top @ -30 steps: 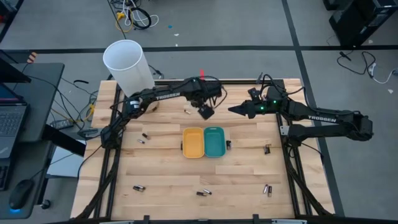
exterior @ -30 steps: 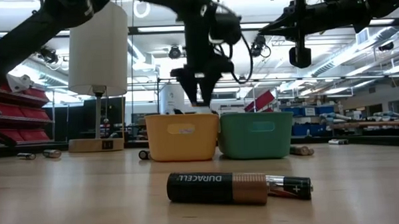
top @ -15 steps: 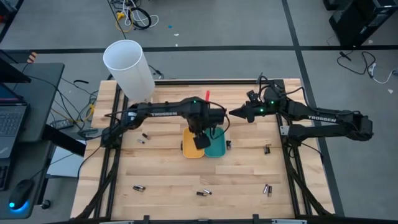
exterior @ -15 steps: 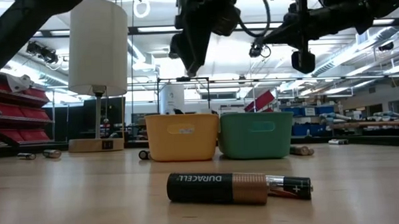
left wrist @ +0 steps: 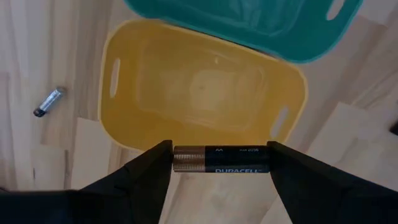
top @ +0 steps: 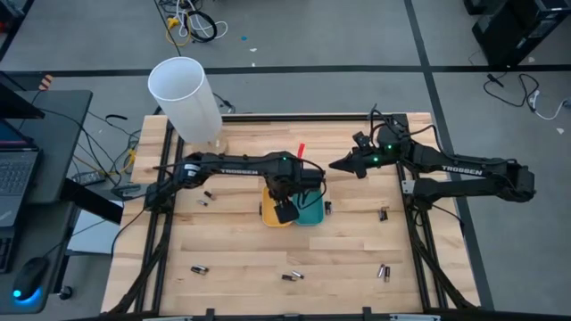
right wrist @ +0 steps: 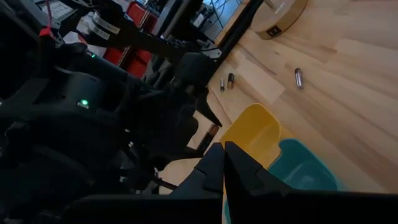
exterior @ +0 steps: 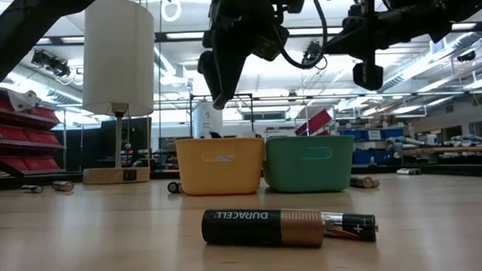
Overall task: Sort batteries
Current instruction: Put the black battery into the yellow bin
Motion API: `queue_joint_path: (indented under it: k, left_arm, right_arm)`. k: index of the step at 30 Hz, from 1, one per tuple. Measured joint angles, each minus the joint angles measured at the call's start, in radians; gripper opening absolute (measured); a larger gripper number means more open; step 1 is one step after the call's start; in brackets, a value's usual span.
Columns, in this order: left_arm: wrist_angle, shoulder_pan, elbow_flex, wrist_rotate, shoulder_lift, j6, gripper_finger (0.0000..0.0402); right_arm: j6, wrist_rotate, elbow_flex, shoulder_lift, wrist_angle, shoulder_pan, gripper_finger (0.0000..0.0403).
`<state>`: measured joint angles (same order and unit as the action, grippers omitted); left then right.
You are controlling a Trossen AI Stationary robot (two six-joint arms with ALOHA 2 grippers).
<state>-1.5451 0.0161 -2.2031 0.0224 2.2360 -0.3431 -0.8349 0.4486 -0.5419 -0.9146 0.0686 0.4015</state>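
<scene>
Left gripper (left wrist: 221, 163) clamps a battery (left wrist: 221, 159) lengthwise just over the yellow tray (left wrist: 199, 87)'s near rim; released here, it could roll outside.

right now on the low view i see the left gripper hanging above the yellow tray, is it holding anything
Observer: Yes. The left gripper has a battery clamped end to end between its fingers.
Operator: anything in the yellow tray already
Observer: No. The left wrist view looks straight into the yellow tray, and it is empty.
Operator: is it lined up over the tray
Observer: From above, it hangs over the near end of the yellow tray, close to the teal tray.
Operator: and the right arm
Observer: The right gripper is shut and holds nothing, hovering beyond the trays on their far side.
</scene>
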Motion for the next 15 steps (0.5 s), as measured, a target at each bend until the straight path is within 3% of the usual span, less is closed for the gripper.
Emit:
queue_joint_path:
  k: [9, 15]
  left_arm:
    - [-0.028, -0.006, 0.001, -0.013, -0.001, -0.004, 0.0358]
    - [-0.026, -0.01, 0.001, -0.048, -0.07, -0.018, 0.0368]
  right_arm:
    - [0.021, 0.019, 0.0, 0.0, -0.023, -0.001, 0.0002]
    - [0.04, 0.018, 0.0, 0.0, -0.022, -0.001, 0.0002]
